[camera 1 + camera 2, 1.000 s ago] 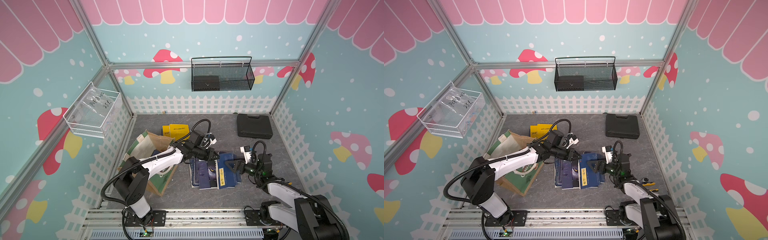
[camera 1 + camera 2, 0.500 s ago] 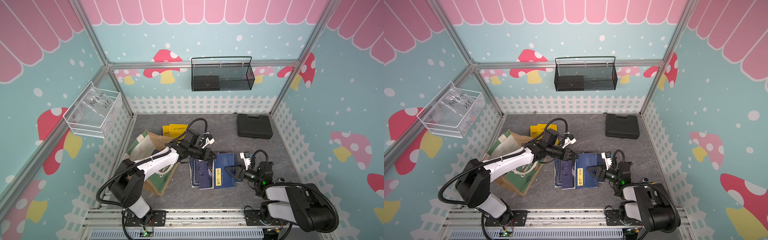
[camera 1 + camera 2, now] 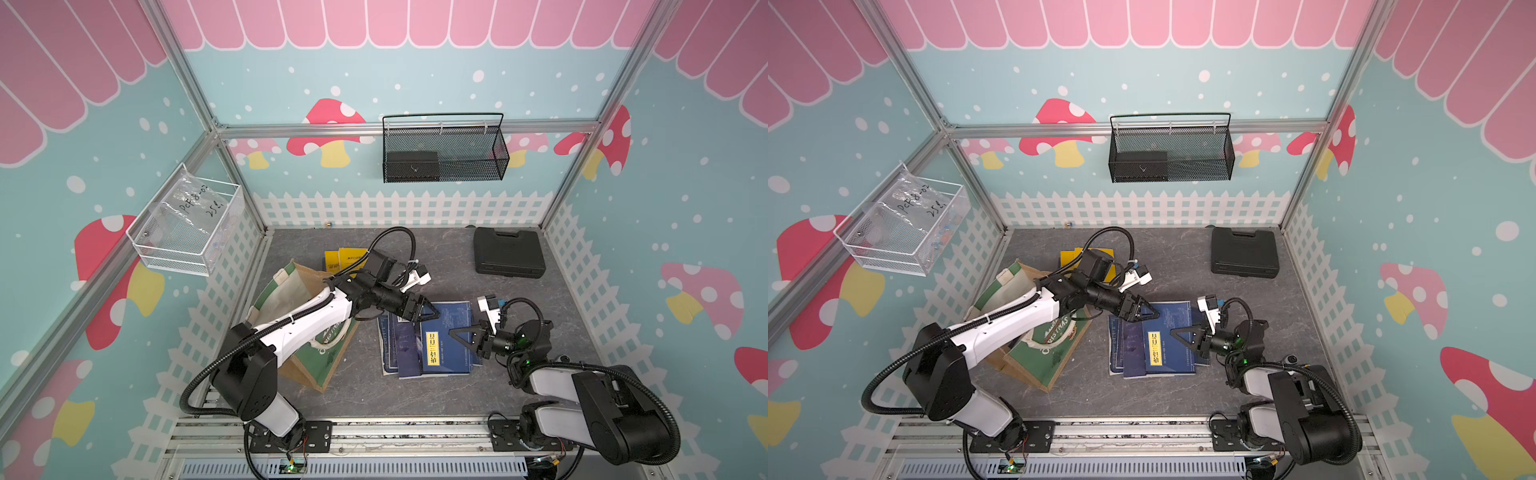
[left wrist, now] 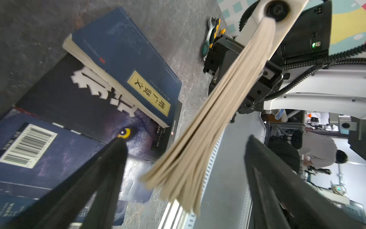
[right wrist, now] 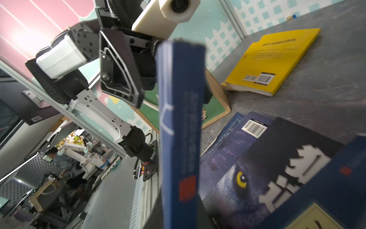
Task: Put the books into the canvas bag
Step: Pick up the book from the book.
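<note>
Navy thin paperback (image 5: 179,126), likely light and floppy, sits clenched by its stiff spine in the right end effector (image 3: 457,333); left end effector (image 4: 185,140) released.

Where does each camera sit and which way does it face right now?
Top views: high above the base rail, looking down toward the back wall; whole left arm, right arm, left gripper, right gripper, canvas bag, books.
Left wrist: behind the open left gripper's fingers, facing the right arm; navy book's page edge between them.
Right wrist: behind the right gripper shut on that navy book, looking along its spine at the left arm.
Shared: both wrist views show the wolf-eye book lying on the table.
</note>
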### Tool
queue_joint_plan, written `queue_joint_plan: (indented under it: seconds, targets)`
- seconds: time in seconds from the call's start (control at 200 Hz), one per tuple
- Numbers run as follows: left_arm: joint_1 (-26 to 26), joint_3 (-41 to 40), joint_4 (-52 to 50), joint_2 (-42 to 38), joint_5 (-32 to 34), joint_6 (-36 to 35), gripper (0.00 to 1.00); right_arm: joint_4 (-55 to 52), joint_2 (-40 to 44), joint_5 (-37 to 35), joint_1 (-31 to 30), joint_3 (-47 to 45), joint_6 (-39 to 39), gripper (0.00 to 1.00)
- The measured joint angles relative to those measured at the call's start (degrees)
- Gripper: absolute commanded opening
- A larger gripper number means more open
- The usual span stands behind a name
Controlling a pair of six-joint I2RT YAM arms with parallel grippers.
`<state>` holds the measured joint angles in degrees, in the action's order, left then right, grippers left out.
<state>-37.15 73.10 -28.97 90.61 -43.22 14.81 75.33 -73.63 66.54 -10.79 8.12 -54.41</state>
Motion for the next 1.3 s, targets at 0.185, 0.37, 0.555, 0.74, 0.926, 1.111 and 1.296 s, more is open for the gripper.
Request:
queue_joint_plan:
  seconds: [0.185,0.37,0.555,0.74,0.926,1.111,1.296]
  targets:
    - [0.0,11.06,-14.78,-1.33,3.45,-8.87,0.99,0.98,-1.31,3.34,-3.37,4.11,-2.43,0.0]
    - [0.04,16.72,-27.63,-2.29,4.09,-16.9,0.99,0.94,-3.8,5.4,-6.56,6.14,-4.79,0.0]
    - [-0.5,17.31,-35.82,-0.22,4.52,-20.68,0.95,0.68,-4.46,6.8,-9.53,9.51,-5.92,0.0]
    - [-1.51,17.97,-39.21,1.22,4.24,-21.55,0.0,-1.66,-4.46,7.32,-9.94,11.56,-5.73,0.06]
    - [-1.97,20.37,-40.44,1.22,4.72,-21.64,0.0,-4.44,-4.5,6.93,-9.97,13.03,-4.59,0.65]
    - [-1.84,20.76,-39.52,-0.98,9.05,-18.95,0.0,-6.05,-4.39,5.7,-9.97,13.38,-2.82,1.0]
    - [3.39,20.39,-35.45,-11.15,15.82,-10.08,0.0,-10.05,-2.91,3.26,-9.77,13.4,-0.26,1.0]
